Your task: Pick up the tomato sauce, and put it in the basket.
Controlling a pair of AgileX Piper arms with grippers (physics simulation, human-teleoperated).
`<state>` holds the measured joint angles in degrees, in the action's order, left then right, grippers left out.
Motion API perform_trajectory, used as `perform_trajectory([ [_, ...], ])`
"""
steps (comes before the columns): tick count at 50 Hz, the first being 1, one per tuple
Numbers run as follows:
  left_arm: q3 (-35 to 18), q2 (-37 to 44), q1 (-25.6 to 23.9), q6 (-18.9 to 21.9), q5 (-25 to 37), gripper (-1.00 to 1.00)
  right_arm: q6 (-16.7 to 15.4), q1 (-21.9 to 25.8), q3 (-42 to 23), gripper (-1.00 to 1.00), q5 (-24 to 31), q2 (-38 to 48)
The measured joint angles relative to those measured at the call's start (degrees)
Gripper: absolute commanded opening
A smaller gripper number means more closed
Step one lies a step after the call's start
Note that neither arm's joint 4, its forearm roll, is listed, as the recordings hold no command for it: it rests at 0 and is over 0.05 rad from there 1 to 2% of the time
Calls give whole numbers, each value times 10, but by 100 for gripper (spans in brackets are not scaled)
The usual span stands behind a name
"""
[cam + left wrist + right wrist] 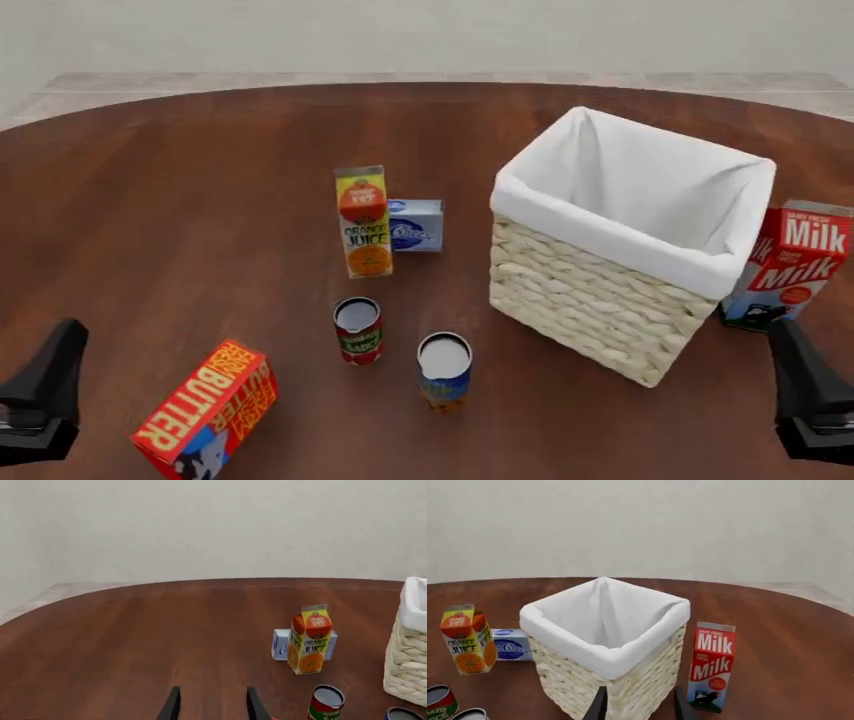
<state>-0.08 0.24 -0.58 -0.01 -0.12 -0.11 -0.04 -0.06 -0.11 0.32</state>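
The tomato sauce [358, 330] stands upright on the table [200, 200], near-left of the basket [601, 300] and well apart from it, just beside the blue can [445, 371]. The juice carton [363, 221] stands beyond it. The left gripper [212, 707] hangs released, fingers parted, holding nothing. The right gripper [639, 706] is likewise released, facing the basket, with the milk carton [712, 667] beside it.

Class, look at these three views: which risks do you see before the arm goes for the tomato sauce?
1. The blue-and-orange can stands close beside the tomato sauce; the left pincer might grab or topple it.
2. The orange juice carton stands just behind and could be knocked over.
3. The basket has high walls; a low carry may strike its rim.
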Motion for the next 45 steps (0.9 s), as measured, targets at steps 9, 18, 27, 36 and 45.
perform_trajectory([
  [9, 0, -1, 3, 0, 1, 100, 0, 0, -1, 100, -1, 1],
  [18, 0, 1, 5, 0, 0, 100, 1, 1, -1, 100, -2, 3],
  [27, -1, 3, 7, 1, -2, 100, -4, 3, -5, 100, 2, 2],
  [36, -1, 2, 8, 2, -1, 100, -14, 31, -45, 100, 41, 2],
  [45, -1, 3, 9, 2, -1, 100, -14, 84, -119, 100, 80, 43],
])
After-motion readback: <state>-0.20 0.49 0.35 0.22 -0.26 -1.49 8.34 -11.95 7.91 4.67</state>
